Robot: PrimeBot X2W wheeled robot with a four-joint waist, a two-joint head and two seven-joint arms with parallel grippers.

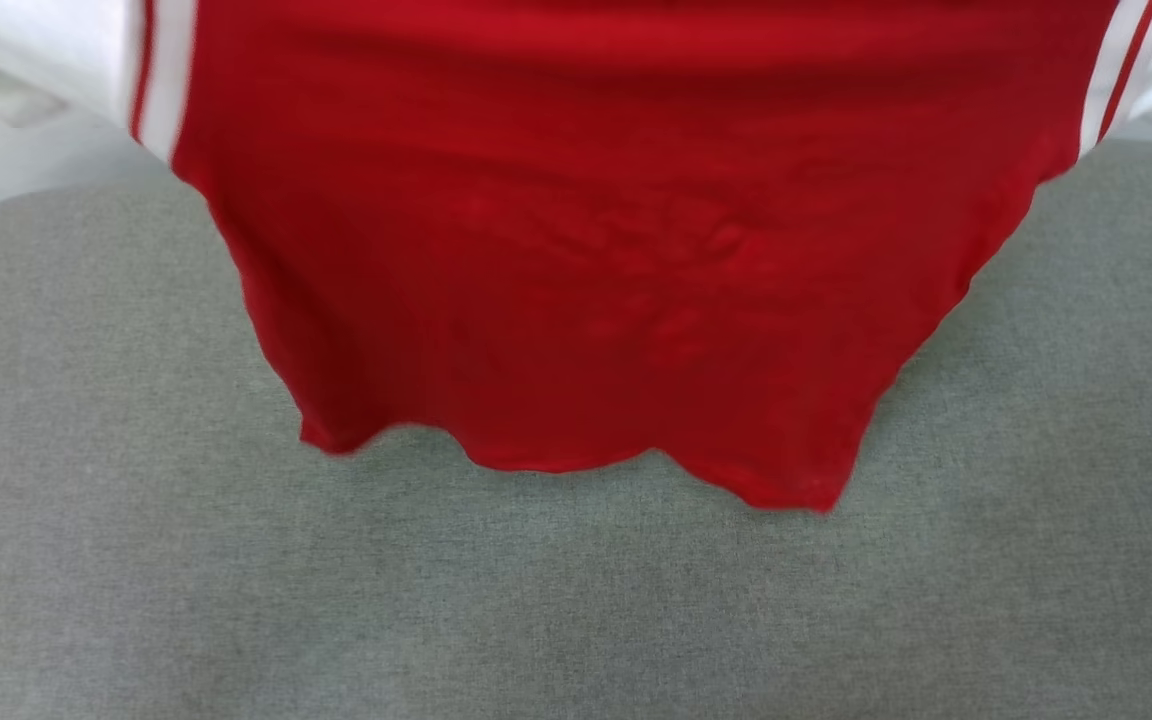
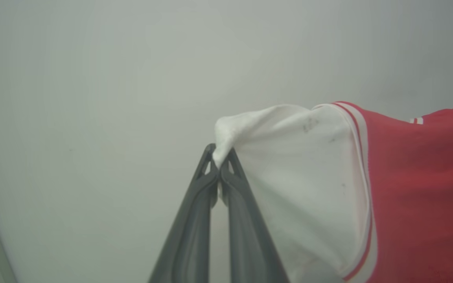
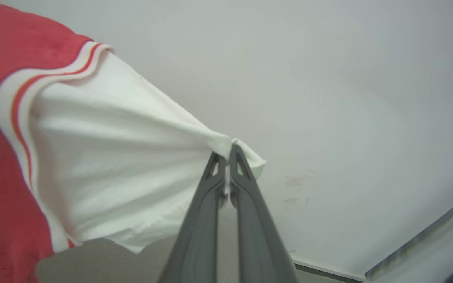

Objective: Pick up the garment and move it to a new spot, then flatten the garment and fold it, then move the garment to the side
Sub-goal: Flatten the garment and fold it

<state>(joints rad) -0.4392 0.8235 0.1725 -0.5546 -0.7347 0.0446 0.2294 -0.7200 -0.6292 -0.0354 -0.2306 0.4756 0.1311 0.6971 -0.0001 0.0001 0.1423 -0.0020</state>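
Observation:
The garment (image 1: 596,250), a red jersey with white sleeves and red-and-white striped trim, hangs spread in the air, its wavy bottom hem dangling just above the grey surface (image 1: 576,620). In the left wrist view my left gripper (image 2: 220,157) is shut on the tip of one white sleeve (image 2: 289,177). The right wrist view has my right gripper (image 3: 226,151) shut on the tip of the other white sleeve (image 3: 112,165), which is pulled taut. The red body stretches between both grips. Any lettering is hidden from view.
The grey fabric-covered surface spreads wide below and in front of the hanging hem. A pale wall (image 2: 132,78) stands behind both grippers. A dark baseboard edge (image 3: 328,271) runs along the wall's foot at the lower right of the right wrist view.

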